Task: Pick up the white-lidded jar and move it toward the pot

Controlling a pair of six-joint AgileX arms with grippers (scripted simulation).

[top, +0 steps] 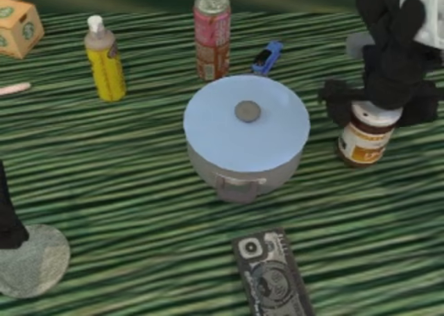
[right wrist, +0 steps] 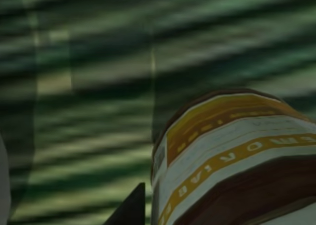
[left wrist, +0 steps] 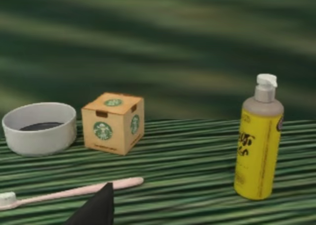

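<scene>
A green striped counter [top: 139, 191] fills the top view. At its centre stands the pot [top: 243, 139], grey metal under a wide pale-blue lid with a small grey knob, its handle facing the lower edge of the frame. At the right of the frame, near the pot but apart from it, is the jar [top: 366, 137], with a white lid and a white-and-orange label over dark contents. The right gripper [top: 378, 102] sits directly over the jar's lid, dark and bulky; whether its fingers are apart or clamped on the jar cannot be told. In the right wrist view the jar's label fills the lower right.

The left arm rests parked at the lower left edge. A dark patterned flat box [top: 272, 274] lies at the bottom centre. A pink-and-brown can [top: 211, 36] stands at top centre, a yellow bottle [top: 104, 60] at upper left, a cardboard box [top: 17, 28] in the top left corner.
</scene>
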